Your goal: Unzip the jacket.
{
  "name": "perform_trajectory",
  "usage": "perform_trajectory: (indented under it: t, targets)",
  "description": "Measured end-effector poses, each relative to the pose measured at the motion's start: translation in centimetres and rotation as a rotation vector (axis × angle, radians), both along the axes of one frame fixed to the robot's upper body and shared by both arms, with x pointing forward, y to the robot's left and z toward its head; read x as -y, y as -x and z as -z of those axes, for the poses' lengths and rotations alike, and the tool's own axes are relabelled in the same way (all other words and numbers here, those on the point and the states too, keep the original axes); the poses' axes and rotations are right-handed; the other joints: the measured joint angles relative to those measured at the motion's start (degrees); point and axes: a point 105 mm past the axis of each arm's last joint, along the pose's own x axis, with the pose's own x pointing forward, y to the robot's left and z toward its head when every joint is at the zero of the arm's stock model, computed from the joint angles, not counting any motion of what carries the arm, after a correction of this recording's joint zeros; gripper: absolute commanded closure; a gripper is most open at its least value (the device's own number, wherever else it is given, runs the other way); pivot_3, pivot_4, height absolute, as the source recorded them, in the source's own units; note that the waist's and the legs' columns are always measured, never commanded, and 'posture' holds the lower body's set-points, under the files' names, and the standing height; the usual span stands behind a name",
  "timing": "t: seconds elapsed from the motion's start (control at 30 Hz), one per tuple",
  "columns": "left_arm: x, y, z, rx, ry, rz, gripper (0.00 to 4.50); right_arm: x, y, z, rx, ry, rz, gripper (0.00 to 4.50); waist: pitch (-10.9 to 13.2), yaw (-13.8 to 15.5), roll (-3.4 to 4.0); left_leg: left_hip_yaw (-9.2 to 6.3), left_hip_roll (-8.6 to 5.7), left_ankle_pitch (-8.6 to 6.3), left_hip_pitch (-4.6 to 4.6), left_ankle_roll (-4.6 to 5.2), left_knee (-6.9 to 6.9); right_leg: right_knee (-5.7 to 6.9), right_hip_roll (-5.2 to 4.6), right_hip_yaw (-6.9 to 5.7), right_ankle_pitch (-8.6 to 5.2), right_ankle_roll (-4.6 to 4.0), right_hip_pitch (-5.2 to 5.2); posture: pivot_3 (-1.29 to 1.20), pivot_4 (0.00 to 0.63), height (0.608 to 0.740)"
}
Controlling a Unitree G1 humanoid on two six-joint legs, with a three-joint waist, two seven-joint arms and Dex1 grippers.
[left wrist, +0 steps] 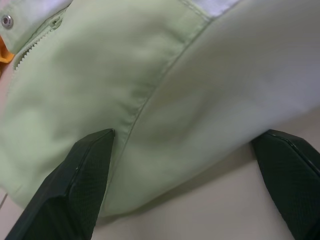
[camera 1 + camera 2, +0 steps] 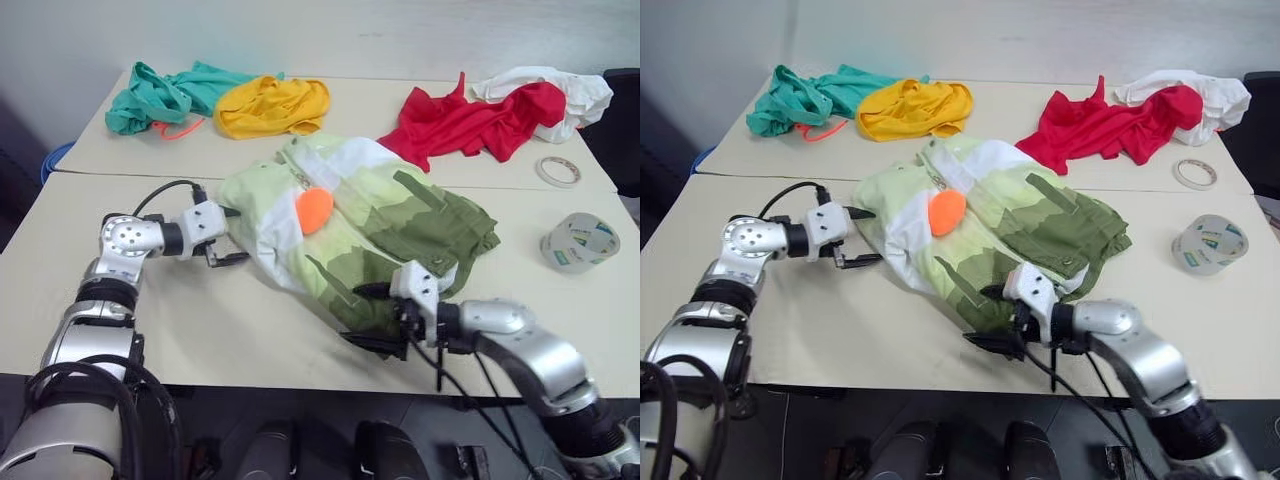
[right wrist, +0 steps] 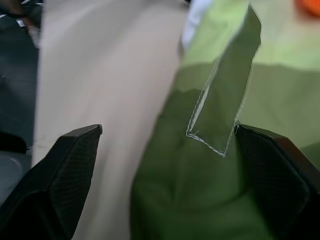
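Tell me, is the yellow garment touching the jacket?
Touching. In the left eye view the yellow garment's lower edge meets the jacket's pale green collar behind the table seam, with no tabletop showing between them.

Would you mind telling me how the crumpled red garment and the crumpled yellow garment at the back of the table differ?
The crumpled red garment lies on the far right of the table, partly overlapping a white cloth; the crumpled yellow garment lies on the far left, against a teal garment. The red one is spread wider, the yellow one bunched more compactly. Both lie behind the lime, white and olive jacket, away from both end effectors.
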Motion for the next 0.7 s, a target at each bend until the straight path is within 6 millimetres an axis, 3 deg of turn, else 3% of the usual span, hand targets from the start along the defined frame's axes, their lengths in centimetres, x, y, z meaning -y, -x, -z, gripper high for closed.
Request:
perform_trajectory:
  t: [0.23,0.37,0.47,0.57,0.7]
  targets:
    - [2.0,0.6,1.3,-0.082,-0.012,0.094,2.06,1.0,0.1,1.4,-0.011,0.048,0.084,2.96,-0.06,0.01,-0.06,-0.05,-0.05,0.01,0.04,0.05,0.09,0.02,-0.02,0.0,0.02,0.04,0.1,0.0,0.15,0.74]
    - [3.1,3.6,2.9,-0.192,-0.051,0.332,3.42,3.3,0.6,0.6,0.015,0.05,0.073,4.33,-0.1,-0.19,-0.06,0.01,-0.07,-0.06,0.08,0.14,0.06,-0.01,-0.05,-0.01,0.02,0.04,0.12,0.0,0.15,0.74]
    - [3.9,5.8,3.7,-0.257,0.011,0.451,4.43,5.4,1.5,-1.1,0.084,0.023,0.016,4.5,-0.13,-0.43,-0.02,0.09,-0.05,-0.09,0.23,0.16,-0.05,-0.08,-0.06,0.0,0.02,0.04,0.22,0.0,0.15,0.74]
    - [4.5,8.7,4.5,-0.356,0.138,0.481,4.47,8.7,2.6,-1.5,0.1,0.081,-0.037,4.5,-0.11,-0.6,-0.02,0.05,0.01,-0.1,0.24,0.17,-0.05,-0.14,-0.05,0.04,0.03,0.04,0.28,0.0,0.15,0.74]
    - [4.6,13.7,5.0,-0.522,0.156,0.5,4.47,12.8,3.3,-1.5,0.098,0.158,-0.042,4.5,-0.06,-1.24,-0.07,0.0,0.16,-0.08,0.3,0.11,-0.05,-0.24,0.0,0.28,0.02,0.04,0.4,0.0,0.15,0.74]
